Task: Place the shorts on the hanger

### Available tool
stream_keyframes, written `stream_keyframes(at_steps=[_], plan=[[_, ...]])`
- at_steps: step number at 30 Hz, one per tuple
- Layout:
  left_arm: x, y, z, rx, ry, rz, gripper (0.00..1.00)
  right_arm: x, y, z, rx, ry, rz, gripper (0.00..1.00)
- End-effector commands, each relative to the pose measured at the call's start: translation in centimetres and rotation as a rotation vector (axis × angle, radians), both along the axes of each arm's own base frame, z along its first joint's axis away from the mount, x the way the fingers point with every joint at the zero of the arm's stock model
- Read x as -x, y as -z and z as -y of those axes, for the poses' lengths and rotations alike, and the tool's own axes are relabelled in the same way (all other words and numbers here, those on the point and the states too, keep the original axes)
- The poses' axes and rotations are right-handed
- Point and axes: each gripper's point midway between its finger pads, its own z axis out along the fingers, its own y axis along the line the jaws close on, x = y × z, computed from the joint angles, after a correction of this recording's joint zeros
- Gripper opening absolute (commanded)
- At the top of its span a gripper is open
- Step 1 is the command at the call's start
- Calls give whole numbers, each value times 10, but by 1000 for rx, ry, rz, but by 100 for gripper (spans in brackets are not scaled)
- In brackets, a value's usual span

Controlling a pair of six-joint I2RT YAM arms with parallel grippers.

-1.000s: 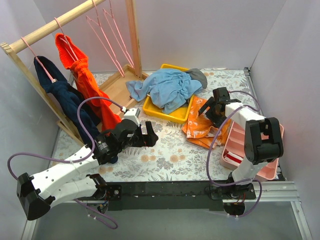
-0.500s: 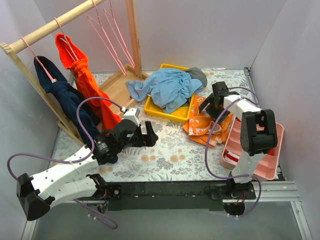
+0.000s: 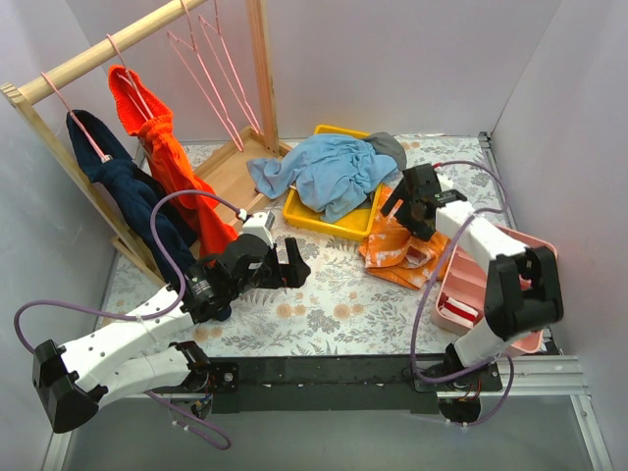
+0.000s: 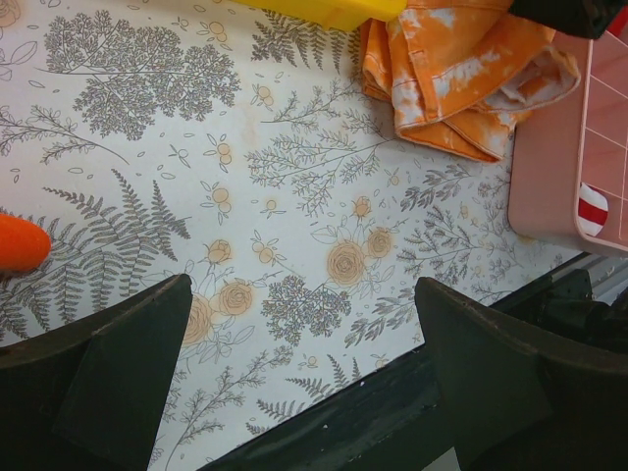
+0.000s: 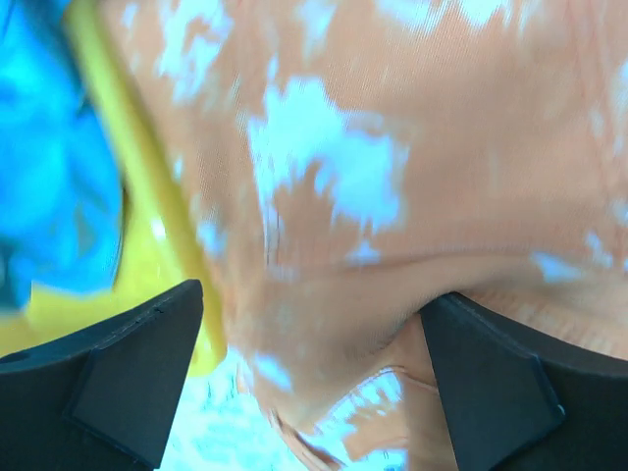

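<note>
Top view and both wrist views. The light sky-blue soft fabric lies crumpled in the shallow yellow plastic tray (image 3: 316,224) at the back of the floral-patterned desk (image 3: 334,299), spilling over its left rim. The thin pink wire hanger (image 3: 201,89) hangs bare on the wooden rail (image 3: 93,61), well apart from the shorts.

The right tool (image 3: 404,211) hovers with fingers spread and nothing between them, over the orange shorts with white marks (image 3: 392,250), just beside the tray's near right rim. Its wrist view is blurred, showing orange cloth below and blue fabric to the left. The left tool (image 3: 292,267) is likewise spread wide and empty above bare desk, the pink slatted basket (image 4: 569,128) at the edge of its view.

Step in hand, as judged: reaching for the orange shorts. The right tool should clear the tray rim before descending, or it risks pinching the wrong garment. A grasp at the waistband would probably let the shorts hang flat for draping, and only the orange fabric should be pinched.
</note>
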Motion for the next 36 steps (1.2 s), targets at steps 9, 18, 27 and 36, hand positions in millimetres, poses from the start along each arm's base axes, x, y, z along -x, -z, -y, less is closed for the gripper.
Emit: stream_keyframes(at_steps=[9,18,27,36], plan=[[4,-3,-1,22,11,5,98,111,23,-91,-27,-272,96,98],[4,-8,0,26,12,9,98,88,71,-61,35,-237,12,98],[3,-12,-4,22,-3,19,98,30,49,-11,36,-115,79,99],[4,-14,-7,30,-9,21,98,-9,-2,-13,48,-167,226,99]])
